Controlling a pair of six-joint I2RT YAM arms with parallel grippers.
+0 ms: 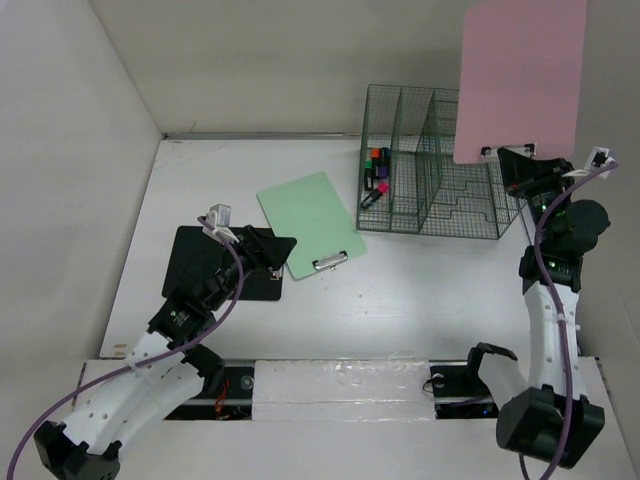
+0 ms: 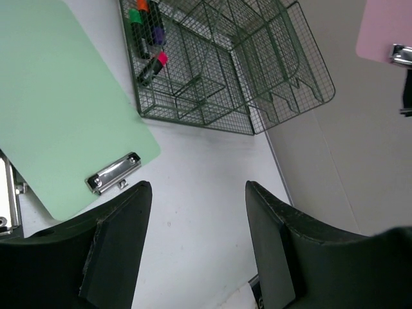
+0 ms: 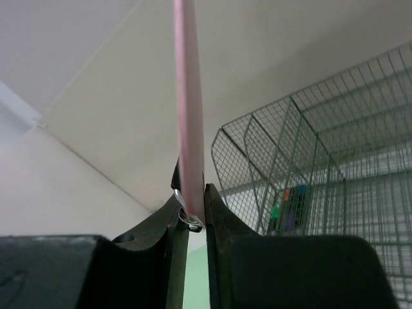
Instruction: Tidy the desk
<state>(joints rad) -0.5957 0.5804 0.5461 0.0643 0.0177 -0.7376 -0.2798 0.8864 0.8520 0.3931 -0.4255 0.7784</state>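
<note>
The white desk (image 1: pixel 420 290) holds a green clipboard (image 1: pixel 308 220) lying flat at its middle, also in the left wrist view (image 2: pixel 58 109). A black clipboard (image 1: pixel 195 262) lies to its left, partly under my left arm. My left gripper (image 1: pixel 272 252) is open and empty well above the desk beside the green clipboard's metal clip (image 2: pixel 113 172); its fingers (image 2: pixel 122 248) frame bare desk. My right gripper (image 1: pixel 505 155) is shut on the clip end of a pink clipboard (image 1: pixel 520 75) and holds it upright above the rack's right side. The right wrist view shows the board edge-on (image 3: pixel 190 129).
A green wire-mesh organizer rack (image 1: pixel 440 175) stands at the back right, with several coloured markers (image 1: pixel 376 172) in its left compartment. White walls border the desk on the left, back and right.
</note>
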